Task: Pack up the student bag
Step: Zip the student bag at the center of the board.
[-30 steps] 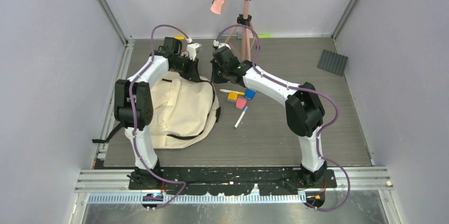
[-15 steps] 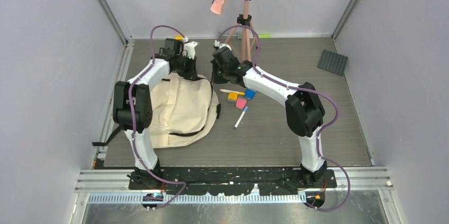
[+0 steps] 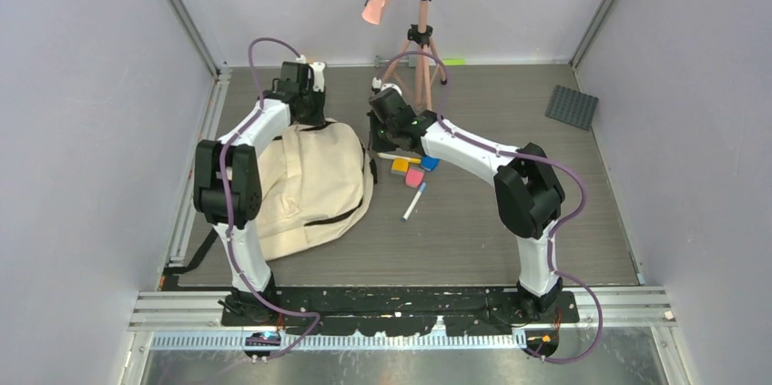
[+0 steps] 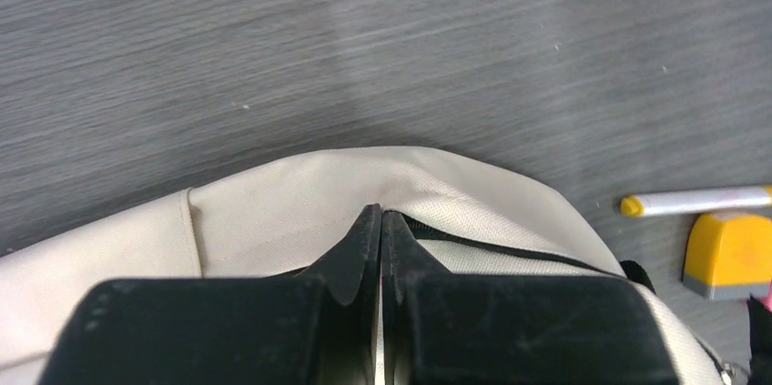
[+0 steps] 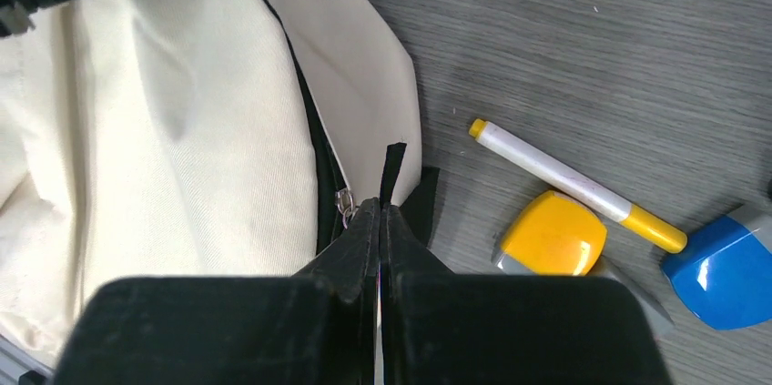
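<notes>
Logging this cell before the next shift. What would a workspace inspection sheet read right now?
Surface: dark grey wood-grain table, no spills seen.
Job's things: beige canvas student bag lying left of centre.
Clutter: yellow-capped white marker, blue-tipped white marker, yellow block, blue block, pink block beside bag; grey studded plate far right.
Grippers: left gripper and right gripper shut on bag's far end.
Cables: purple cables along both arms.
Surroundings: tripod behind table.

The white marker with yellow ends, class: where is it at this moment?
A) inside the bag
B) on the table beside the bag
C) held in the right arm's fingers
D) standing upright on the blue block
B: the white marker lies flat on the table next to a yellow block, outside the student bag.
</notes>
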Motion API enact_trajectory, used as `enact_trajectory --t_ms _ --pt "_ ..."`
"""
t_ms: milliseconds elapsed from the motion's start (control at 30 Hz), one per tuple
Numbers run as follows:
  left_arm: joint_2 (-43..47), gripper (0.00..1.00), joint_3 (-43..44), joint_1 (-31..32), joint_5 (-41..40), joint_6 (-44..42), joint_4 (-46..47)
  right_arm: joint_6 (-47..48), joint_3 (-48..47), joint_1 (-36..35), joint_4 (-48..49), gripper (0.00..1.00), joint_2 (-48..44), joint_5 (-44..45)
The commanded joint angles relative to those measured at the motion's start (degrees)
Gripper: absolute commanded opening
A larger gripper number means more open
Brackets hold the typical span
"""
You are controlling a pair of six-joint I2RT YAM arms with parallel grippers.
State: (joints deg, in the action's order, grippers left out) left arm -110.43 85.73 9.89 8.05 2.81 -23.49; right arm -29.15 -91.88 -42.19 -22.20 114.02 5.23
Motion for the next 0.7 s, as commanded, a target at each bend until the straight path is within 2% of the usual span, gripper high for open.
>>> enact_trajectory --t_ms 0,333,667 --pt "1.1 0.00 5.1 -3.1 -11.2 3.8 2.3 -0.1 0.4 -0.6 -1.1 0.01 -4.7 0.3" --pt "0.6 0.00 6.4 -6.3 -16.1 8.4 -0.9 0.0 1.1 -2.4 -1.8 0.01 -4.8 -0.8" --pt "2.3 0.00 4.9 -11.7 -15.9 11.0 -1.5 0.0 2.3 -3.0 -2.0 0.01 -5.2 -1.5"
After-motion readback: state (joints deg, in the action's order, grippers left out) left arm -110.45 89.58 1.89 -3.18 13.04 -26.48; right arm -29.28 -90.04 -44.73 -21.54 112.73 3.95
